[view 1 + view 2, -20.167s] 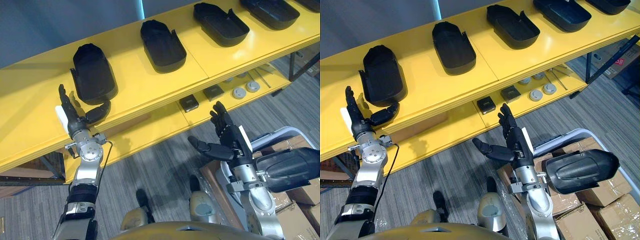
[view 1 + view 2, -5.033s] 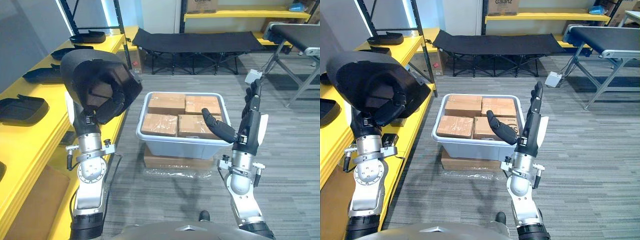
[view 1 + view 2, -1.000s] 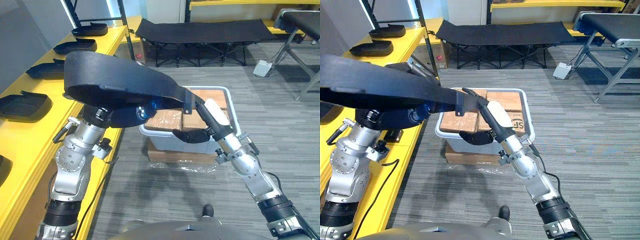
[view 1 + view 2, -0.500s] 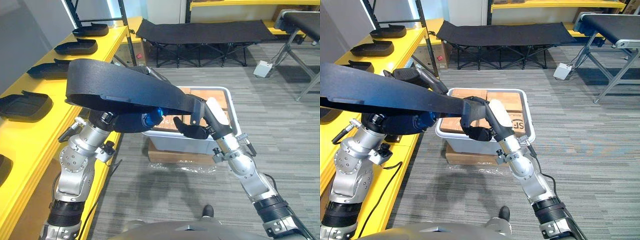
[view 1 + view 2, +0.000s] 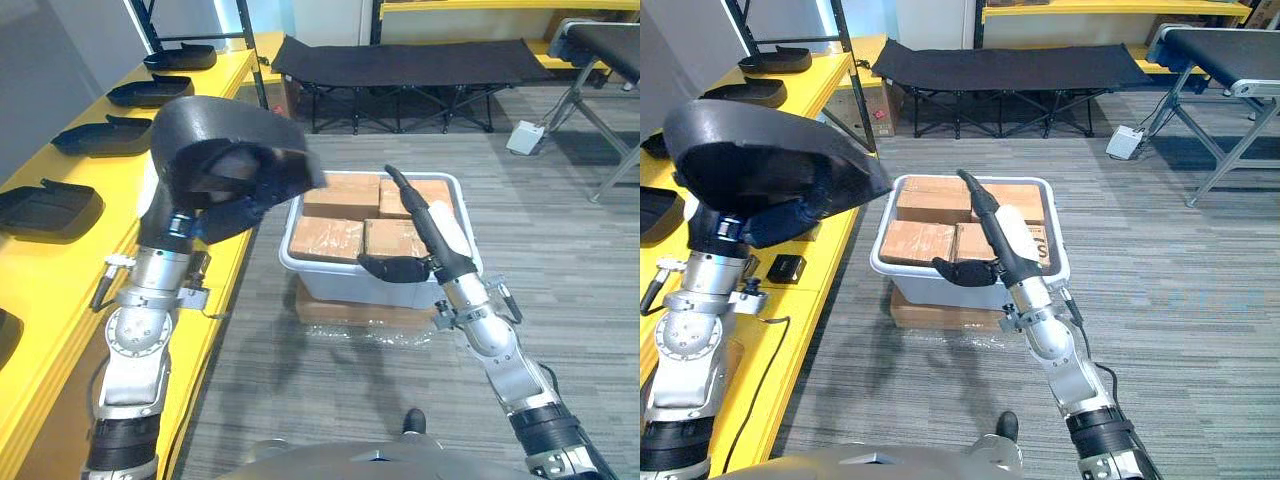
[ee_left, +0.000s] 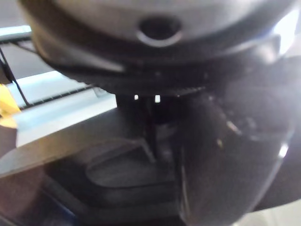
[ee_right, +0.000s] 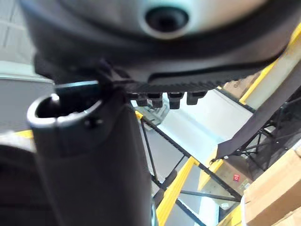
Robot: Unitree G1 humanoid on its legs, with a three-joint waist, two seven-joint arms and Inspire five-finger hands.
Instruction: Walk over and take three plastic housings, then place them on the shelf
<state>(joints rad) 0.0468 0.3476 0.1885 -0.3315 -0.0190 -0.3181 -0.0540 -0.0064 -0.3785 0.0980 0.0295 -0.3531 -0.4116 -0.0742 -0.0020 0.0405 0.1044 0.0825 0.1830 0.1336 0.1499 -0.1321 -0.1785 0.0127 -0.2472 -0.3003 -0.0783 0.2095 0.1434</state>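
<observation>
On the outer side of my left hand (image 5: 775, 222) runs the yellow shelf (image 5: 60, 250), where other black housings (image 5: 45, 208) lie. The hand itself is curled round the lower rim of one black plastic housing (image 5: 215, 140) and holds it raised, with the hollow side towards me. I judge this shell to be light, stiff and rather smooth, so the thick rim is the good place to hold it. Further right, my right hand (image 5: 425, 225) has straight, spread fingers and holds nothing; just below and beyond it stands the grey bin (image 5: 330, 280) of cardboard boxes (image 5: 330, 238).
</observation>
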